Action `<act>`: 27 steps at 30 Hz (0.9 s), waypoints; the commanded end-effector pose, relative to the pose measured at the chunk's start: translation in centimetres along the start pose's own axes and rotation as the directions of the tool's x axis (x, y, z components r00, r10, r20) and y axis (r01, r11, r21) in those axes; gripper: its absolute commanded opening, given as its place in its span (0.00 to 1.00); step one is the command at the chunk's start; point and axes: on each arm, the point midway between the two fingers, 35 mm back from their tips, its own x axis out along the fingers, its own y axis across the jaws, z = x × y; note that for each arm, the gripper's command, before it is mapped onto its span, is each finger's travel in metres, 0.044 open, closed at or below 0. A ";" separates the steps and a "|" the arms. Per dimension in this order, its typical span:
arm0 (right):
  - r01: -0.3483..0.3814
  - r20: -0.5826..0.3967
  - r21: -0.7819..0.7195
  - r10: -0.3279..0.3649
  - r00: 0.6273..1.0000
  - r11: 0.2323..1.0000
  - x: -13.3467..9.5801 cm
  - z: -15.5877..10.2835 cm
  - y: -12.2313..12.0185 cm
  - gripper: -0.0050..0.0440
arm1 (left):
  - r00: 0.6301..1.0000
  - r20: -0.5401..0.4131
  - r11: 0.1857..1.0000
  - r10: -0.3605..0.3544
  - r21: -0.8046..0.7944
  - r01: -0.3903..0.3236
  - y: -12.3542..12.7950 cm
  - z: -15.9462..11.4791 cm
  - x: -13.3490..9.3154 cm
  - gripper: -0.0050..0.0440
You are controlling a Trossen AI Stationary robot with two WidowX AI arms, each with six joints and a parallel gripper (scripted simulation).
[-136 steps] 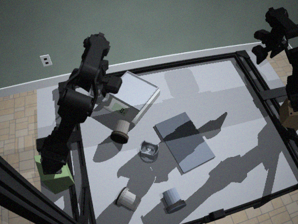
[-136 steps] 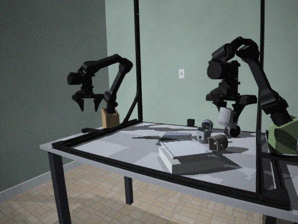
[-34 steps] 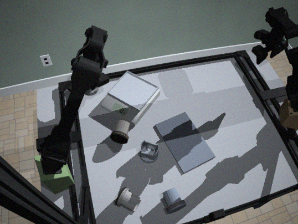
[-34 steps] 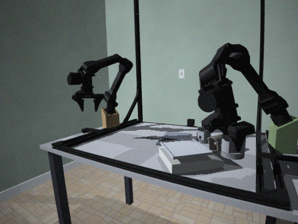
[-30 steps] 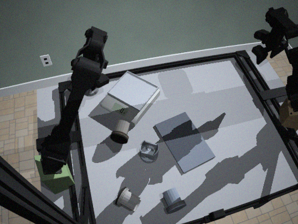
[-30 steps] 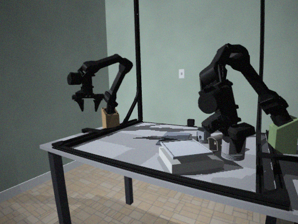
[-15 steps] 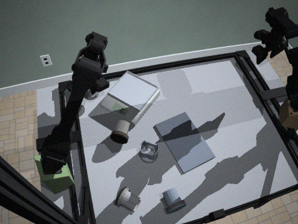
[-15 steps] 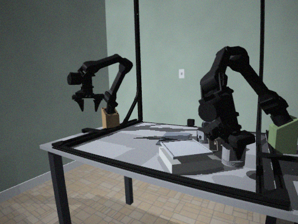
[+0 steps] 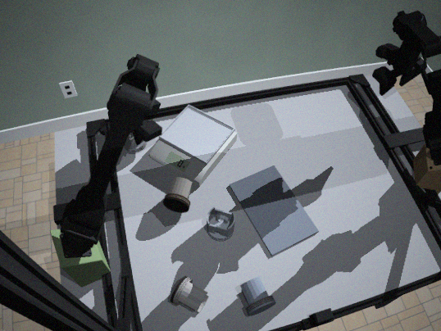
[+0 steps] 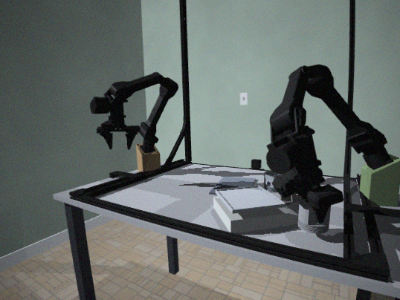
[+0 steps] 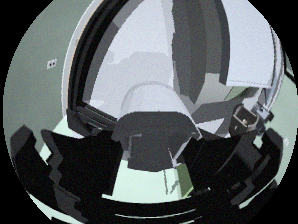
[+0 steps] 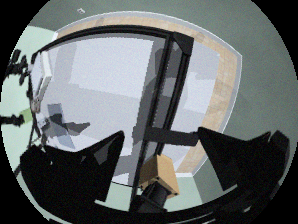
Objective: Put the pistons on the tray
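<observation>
Blue-gray steel in the flat tray (image 9: 283,213) (image 10: 238,182) (image 12: 60,125), lying flat on the bench (image 9: 311,156) (image 10: 149,197) (image 11: 145,65) (image 12: 110,65), with no piston on it. Near the white scale (image 9: 197,133) (image 10: 245,198) (image 11: 250,45) (image 12: 45,75), low over the bench, see the left gripper (image 9: 137,137) (image 10: 314,215) (image 11: 152,121), set a bit past half open and closed around a pale piston (image 9: 135,147) (image 10: 306,219) (image 11: 152,102). Can't tell whether resting on the bench or just above it.

Far from all that, past the opposite end of the frame, find the right gripper (image 9: 392,83) (image 10: 119,146) (image 12: 161,133), spread fully open, pointing down, gripping nothing and hanging in the air.

Beside the scale, at its display end, notice a dark-ended piston (image 9: 180,197) (image 11: 245,120). Between there and the tray, look for an open-skirted piston (image 9: 220,223), apart from the tray. Farther from the scale, spot a ringed piston (image 9: 189,294) on its side, and across from it a bluish piston (image 9: 257,295), also well off the tray.

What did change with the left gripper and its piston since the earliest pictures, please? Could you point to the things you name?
The left gripper (image 9: 137,141) (image 10: 314,217) (image 11: 152,121) came down toward the bench, carrying the pale piston (image 9: 137,147) (image 10: 305,217) (image 11: 155,102) from high up to low beside the scale (image 9: 201,131) (image 10: 245,198) (image 11: 250,45). The piston remains gripped; nothing was let go. The right gripper (image 9: 392,88) (image 10: 120,148) (image 12: 161,133), scale and tray (image 9: 295,221) (image 10: 238,182) stayed as they were.
</observation>
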 end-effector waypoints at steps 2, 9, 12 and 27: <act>-0.003 0.001 -0.002 0.003 1.000 1.000 0.0 0.0 0.1 1.00 | 1.000 -0.007 1.000 0.002 -0.006 -0.002 0.1 -0.1 0.6 0.43; -0.003 0.001 -0.002 0.003 1.000 1.000 0.0 0.0 0.1 1.00 | 1.000 -0.007 1.000 0.002 -0.006 -0.002 0.1 0.0 1.7 0.43; -0.003 0.001 -0.002 0.003 1.000 1.000 0.0 0.0 0.1 1.00 | 1.000 -0.007 1.000 0.002 -0.006 -0.002 0.1 0.1 2.2 0.43; -0.003 0.001 -0.002 0.003 1.000 1.000 0.0 0.0 0.1 1.00 | 1.000 -0.007 1.000 0.002 -0.006 -0.002 0.1 0.1 2.2 0.87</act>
